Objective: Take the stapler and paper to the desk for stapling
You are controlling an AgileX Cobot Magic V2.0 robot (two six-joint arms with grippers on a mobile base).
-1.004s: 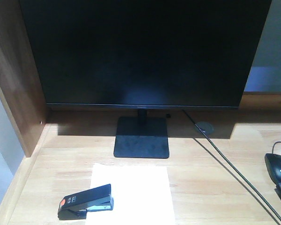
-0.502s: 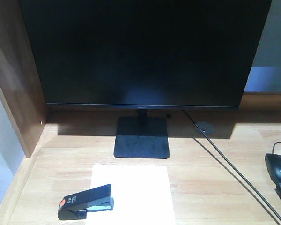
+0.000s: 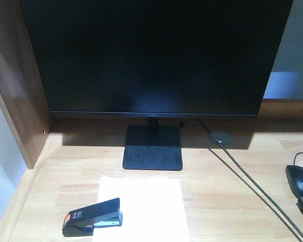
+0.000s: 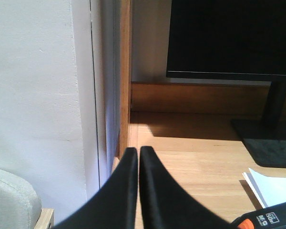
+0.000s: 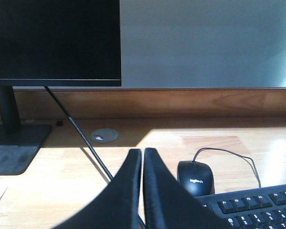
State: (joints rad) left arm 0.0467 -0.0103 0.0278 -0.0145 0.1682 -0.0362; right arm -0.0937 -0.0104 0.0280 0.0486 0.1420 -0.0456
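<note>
Cam view nudged slightly; mouse [image 3: 299, 180] sits a bit lower, else no change

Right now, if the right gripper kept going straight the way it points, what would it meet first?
Probably the black cable crossing just ahead of the shut right gripper; past it, the raised back ledge of the desk. The mouse sits just right of that line. Depth is uncertain.

I see the black stapler [image 3: 93, 217], orange patch at its left end, lying flat across the near left edge of the white paper [image 3: 144, 209]. Both rest on the honey-coloured desk [image 3: 227, 196], near side.
</note>
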